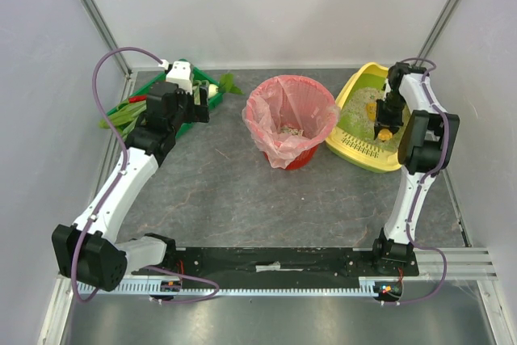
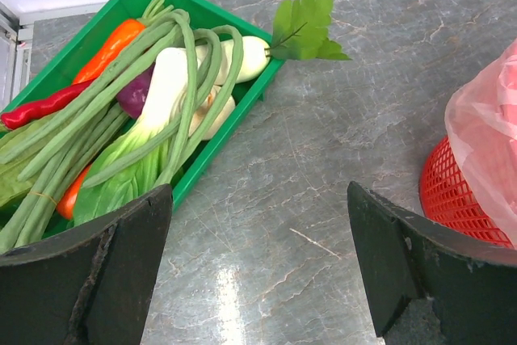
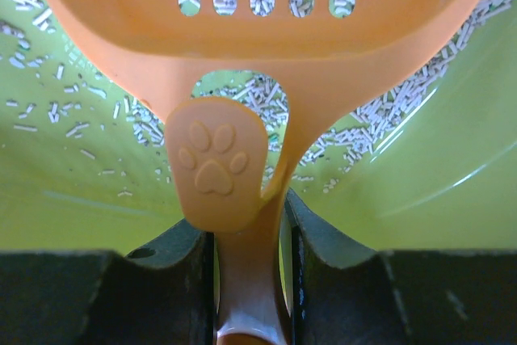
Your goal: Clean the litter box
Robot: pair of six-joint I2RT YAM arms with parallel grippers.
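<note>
The yellow litter box [image 1: 349,140] lies at the back right, lime green inside [image 3: 73,183] with pale litter pellets [image 3: 380,115]. My right gripper [image 1: 385,123] hangs over it, shut on the handle of an orange slotted scoop [image 3: 266,30] with a paw print on its tab. The scoop's bowl is held just above the litter. Far off at the back left, my left gripper [image 2: 258,256] stands open over bare table with nothing between its fingers.
A red basket [image 1: 300,156] lined with a pink bag [image 1: 279,111] stands mid-table, left of the litter box. A green tray of vegetables [image 2: 141,111] sits at the back left beside the left gripper. White walls close in the table.
</note>
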